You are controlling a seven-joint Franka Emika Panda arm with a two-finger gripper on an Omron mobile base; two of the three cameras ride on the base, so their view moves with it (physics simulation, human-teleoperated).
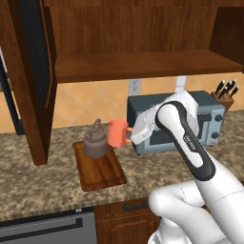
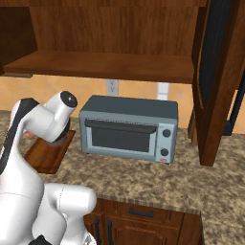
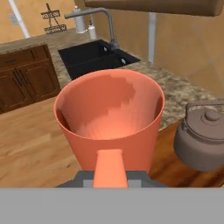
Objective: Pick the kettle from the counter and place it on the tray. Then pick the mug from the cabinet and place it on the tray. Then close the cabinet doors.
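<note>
My gripper [image 1: 130,135] is shut on the side handle of the coral mug [image 1: 117,133], holding it upright just right of the kettle [image 1: 96,140]. The brownish-grey kettle stands on the back half of the dark wooden tray [image 1: 101,172], which lies on the granite counter [image 1: 43,183]. The mug hangs at the tray's back right corner; whether it touches the board I cannot tell. In the hand view the mug [image 3: 109,116] is close in front, its handle at my gripper [image 3: 109,177], with the kettle [image 3: 203,140] and tray [image 3: 173,168] to the right. The cabinet shelf [image 1: 143,64] is bare, and both doors [image 1: 33,71] [image 2: 215,72] stand open.
A grey toaster oven [image 1: 209,119] stands right behind my hand on the counter. A knife block [image 1: 226,97] is at the far right. The hand view looks toward a black sink [image 3: 96,54] with a faucet. The open right door [image 2: 215,72] hangs over the counter beside the oven.
</note>
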